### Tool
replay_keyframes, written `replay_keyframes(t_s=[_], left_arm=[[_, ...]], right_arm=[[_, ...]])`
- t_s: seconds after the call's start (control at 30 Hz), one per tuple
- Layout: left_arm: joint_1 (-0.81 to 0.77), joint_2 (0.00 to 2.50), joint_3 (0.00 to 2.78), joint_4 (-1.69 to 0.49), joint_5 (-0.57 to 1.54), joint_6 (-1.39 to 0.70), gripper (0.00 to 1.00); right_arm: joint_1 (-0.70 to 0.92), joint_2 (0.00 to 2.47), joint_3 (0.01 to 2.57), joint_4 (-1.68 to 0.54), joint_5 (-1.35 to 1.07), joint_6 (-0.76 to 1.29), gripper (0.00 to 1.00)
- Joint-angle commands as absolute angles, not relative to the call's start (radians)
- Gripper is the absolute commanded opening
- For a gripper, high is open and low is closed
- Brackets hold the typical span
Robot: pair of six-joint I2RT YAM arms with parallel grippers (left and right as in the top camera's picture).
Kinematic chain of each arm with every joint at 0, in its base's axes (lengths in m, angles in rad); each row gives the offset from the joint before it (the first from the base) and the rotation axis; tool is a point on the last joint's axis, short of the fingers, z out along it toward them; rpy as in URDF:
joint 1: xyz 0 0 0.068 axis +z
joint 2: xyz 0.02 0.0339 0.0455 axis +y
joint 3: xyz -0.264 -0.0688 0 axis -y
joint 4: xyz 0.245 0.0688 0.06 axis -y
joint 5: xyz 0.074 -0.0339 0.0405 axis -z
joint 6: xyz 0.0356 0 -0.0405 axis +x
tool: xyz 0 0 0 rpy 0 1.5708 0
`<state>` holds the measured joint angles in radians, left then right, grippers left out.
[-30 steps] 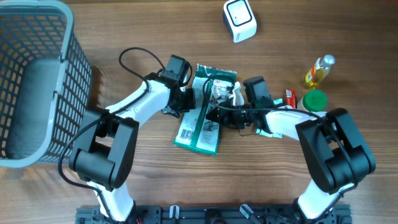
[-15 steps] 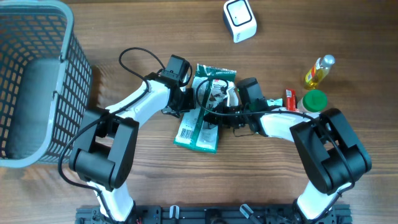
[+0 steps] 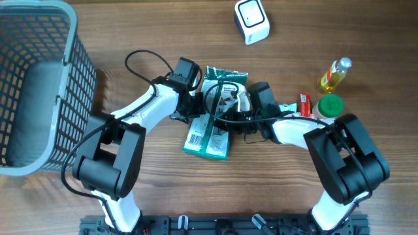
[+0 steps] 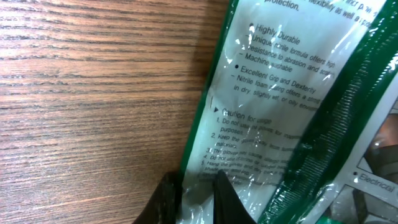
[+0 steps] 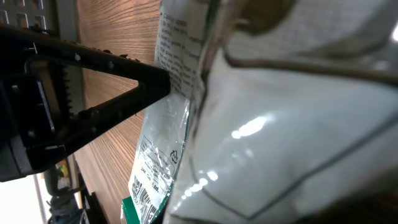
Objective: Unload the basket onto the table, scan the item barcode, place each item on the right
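Both grippers are clamping on one thing. The left gripper [image 4: 196, 198] is pinching the clear film edge of the glove package [image 4: 280, 106] between its two dark fingertips. The right gripper [image 3: 227, 116] is shut on the middle of the same package, and the shiny film is filling almost all of its wrist view. The package is lying well apart from the scanner [image 3: 251, 21], on the robot's side of it. I cannot tell whether it is resting on the table [image 3: 130, 26] or is just off it. Its barcode label [image 3: 194, 138] is sitting at the end farthest from the scanner and is facing up.

To my judgement, the grasping step is ending and the left gripper's release is coming. The next move is asking the left gripper to open, to let go of the package, and to pull back toward the basket, while the package is staying on the table with the right gripper on it. The soft film may be slipping or folding if one arm is pulling more than the other.

Both forearms are reaching from the base toward the scanner and bending inward, so the two wrists are facing each other across the package. The basket [image 3: 72, 59] is standing far to the left of the scanner.
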<state>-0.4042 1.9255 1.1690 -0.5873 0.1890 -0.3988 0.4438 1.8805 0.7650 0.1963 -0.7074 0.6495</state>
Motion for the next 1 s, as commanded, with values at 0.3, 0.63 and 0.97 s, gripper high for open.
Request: replay_keyframes(t_s=[0.3,0.63,0.97], left_arm=[[-0.415,1.994,1.125,-0.591,0.191,-0.404,0.06],[-0.286,1.823,1.218,-0.619,0.19,-0.397,0.1],[-0.096,1.694,1.236,-0.596,0.073,-0.397,0.3]], right_arm=[[0.477,1.895,0.759,0.224,-0.678,0.601,0.04],[0.477,1.895,0.759,0.224,-0.673,0.575,0.04],[0.477,1.895,0.759,0.224,-0.673,0.576,0.04]])
